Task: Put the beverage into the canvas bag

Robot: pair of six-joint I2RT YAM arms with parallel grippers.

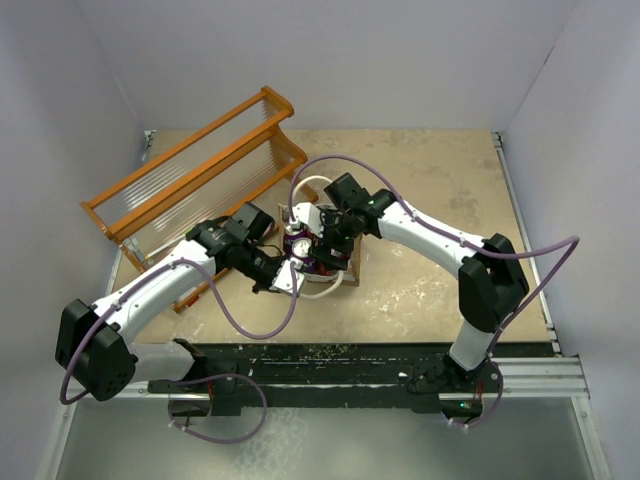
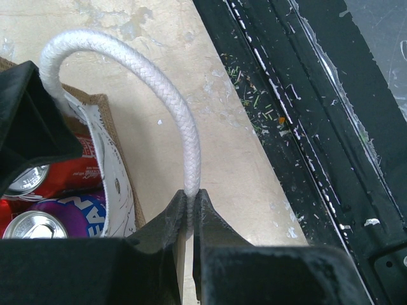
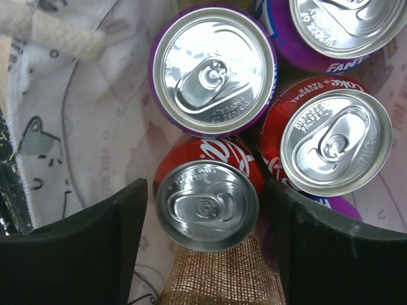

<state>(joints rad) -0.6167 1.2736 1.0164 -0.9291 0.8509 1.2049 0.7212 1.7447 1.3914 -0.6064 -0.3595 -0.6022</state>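
The left arm and right arm have glossy white link shells between chunky matte black joint housings. A thin purple cable trails along each. The left tool and right tool have matte black wedge-shaped fingers, seemingly plastic.

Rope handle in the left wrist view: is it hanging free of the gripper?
No, the left gripper is shut on the rope handle.

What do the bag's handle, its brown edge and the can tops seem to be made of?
Handle: white braided rope, probably cotton, matte; the plaited strands show.
Bag edge: coarse tan cloth, burlap-like; open weave.
Can tops: bare shiny metal, likely aluminium; mirror-like glare.
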